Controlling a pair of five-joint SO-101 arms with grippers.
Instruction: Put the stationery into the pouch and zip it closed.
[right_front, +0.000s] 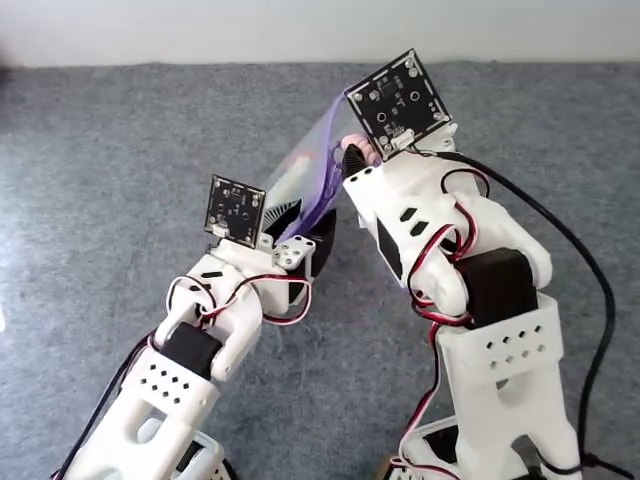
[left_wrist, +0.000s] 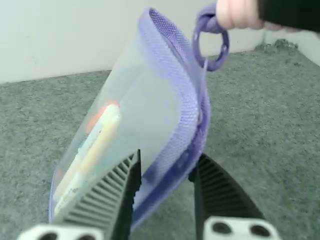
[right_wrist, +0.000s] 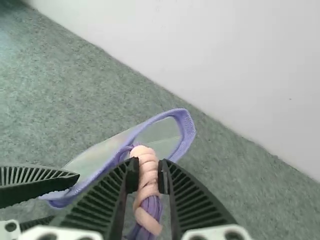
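Note:
A clear pouch (right_front: 298, 165) with purple zip trim hangs tilted above the grey carpet, between both arms. In the left wrist view the pouch (left_wrist: 145, 115) holds stationery (left_wrist: 95, 142), pale and orange, seen through its wall. My left gripper (left_wrist: 165, 170) is part open around the pouch's lower purple edge; from above it (right_front: 312, 232) sits under the pouch. My right gripper (right_wrist: 147, 172) is shut on the pink zipper pull (right_wrist: 145, 187), with the pouch (right_wrist: 152, 135) just beyond it. The pull's purple ring (left_wrist: 210, 45) joins the zip partway along the pouch's edge.
Grey carpet (right_front: 110, 160) covers the table around the arms, with a white wall (right_wrist: 240, 55) at its far edge. The left arm's ribbed finger (right_wrist: 30, 182) shows in the right wrist view beside the pouch.

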